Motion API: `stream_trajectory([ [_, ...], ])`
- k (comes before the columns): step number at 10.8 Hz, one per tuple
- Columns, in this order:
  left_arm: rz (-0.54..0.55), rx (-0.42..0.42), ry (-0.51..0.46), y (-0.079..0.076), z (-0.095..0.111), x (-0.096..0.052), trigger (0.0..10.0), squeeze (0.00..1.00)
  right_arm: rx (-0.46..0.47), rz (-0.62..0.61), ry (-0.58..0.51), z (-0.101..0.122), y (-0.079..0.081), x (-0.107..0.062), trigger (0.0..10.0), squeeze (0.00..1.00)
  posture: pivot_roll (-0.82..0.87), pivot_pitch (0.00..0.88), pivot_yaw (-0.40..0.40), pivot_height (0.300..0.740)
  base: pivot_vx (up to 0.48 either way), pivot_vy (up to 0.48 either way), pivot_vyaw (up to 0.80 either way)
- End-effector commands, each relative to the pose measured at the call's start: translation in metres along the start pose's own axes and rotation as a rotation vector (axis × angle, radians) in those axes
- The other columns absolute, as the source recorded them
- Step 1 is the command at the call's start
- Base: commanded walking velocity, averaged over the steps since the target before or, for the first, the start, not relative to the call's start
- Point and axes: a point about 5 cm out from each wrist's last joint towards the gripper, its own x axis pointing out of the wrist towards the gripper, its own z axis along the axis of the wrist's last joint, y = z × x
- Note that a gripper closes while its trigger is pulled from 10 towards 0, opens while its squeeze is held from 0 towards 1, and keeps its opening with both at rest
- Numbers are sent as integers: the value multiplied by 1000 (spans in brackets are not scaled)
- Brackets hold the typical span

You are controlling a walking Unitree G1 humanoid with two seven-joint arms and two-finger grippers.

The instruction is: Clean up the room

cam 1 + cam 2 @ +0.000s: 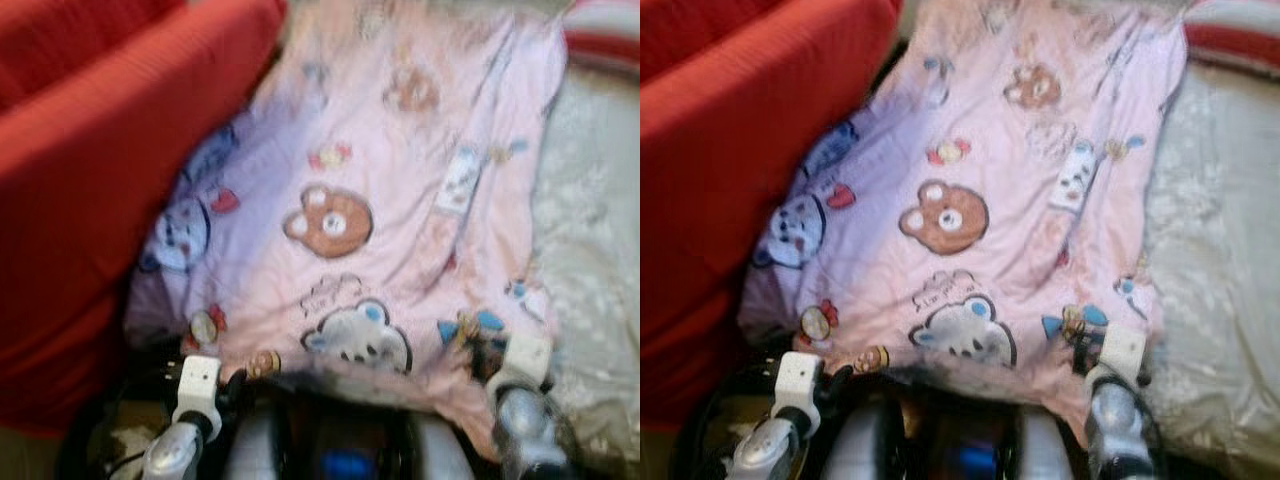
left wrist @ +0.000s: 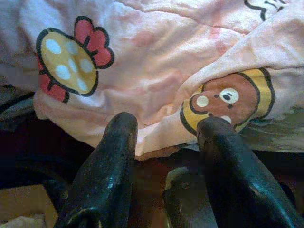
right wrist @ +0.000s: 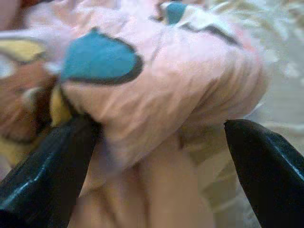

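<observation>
A pink blanket [image 1: 400,200] printed with cartoon bears and other animals lies spread over a bed, its long side running away from the robot toward the far end, its near edge hanging just in front of the robot's body. A red sofa [image 1: 90,180] stands along the blanket's left side, and a pale patterned bedspread [image 1: 590,280] shows to its right.

Both silver arms reach forward and low, one at each near corner of the blanket. The left gripper [image 2: 164,135] sits at the near left corner, its two black fingers [image 2: 111,166] spread apart with the blanket's hem lying between the tips. The right gripper [image 3: 156,137] is at the near right corner, fingers wide apart around a bunched fold of the pink cloth, one finger [image 3: 52,161] touching it and the other clear of it.
</observation>
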Motion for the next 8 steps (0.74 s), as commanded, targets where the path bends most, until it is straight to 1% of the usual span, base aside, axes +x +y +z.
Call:
stream_trajectory([
  [1,14,-7,-24,4,2,-5,10000,0,18,-71,38,-6,-11,0,10000,0,169,410,70,635,0,0,0],
  [2,18,-4,-44,6,6,-8,10000,0,51,-127,21,-3,-21,1,10000,0,167,430,69,635,0,0,0],
  [3,17,-2,-50,7,7,-10,10000,0,57,-146,28,-3,-24,1,10000,0,170,449,69,635,0,0,0],
  [4,22,2,-58,8,9,-16,10000,0,55,-137,58,-11,-28,-1,10000,0,181,475,69,635,0,0,0],
  [5,31,4,-50,10,6,-20,10000,0,95,-89,34,-14,-22,-4,10000,0,184,478,67,635,0,0,0],
  [6,37,5,-44,11,4,-21,10000,0,107,-39,12,-15,-16,-7,10000,0,186,469,68,635,0,0,0],
  [7,36,8,-36,10,5,-21,10000,0,96,49,-47,-12,-5,-10,10000,0,182,454,71,635,0,0,0],
  [8,31,11,-31,10,5,-21,10000,0,111,78,-72,-12,-1,-12,10000,0,179,444,72,635,0,0,0],
])
